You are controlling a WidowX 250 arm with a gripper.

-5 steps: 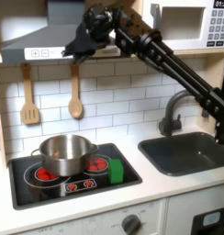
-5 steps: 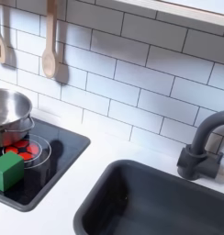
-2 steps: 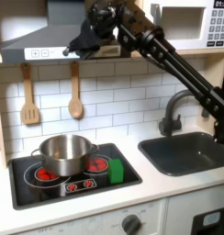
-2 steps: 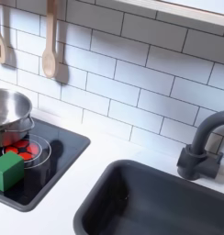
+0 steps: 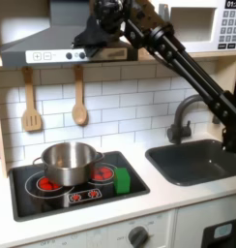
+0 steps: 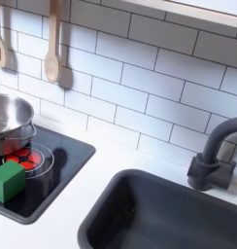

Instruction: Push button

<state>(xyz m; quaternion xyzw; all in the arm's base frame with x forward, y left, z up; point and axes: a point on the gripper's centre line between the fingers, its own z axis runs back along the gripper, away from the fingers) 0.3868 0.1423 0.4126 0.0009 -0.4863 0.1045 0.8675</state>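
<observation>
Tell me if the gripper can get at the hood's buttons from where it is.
Probably yes. The gripper hangs just above the range hood's button panel, with nothing between them in the first exterior view.

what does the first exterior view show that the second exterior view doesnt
The first exterior view takes in the arm and its gripper up at the range hood, near the hood's buttons, plus the microwave and the stove knob. The second exterior view is a closer look at the counter, giving the sink basin and faucet base larger. In both exterior views: the pot, the green block, the wooden spoon, the slotted spatula, the stovetop and the white tile wall.
</observation>
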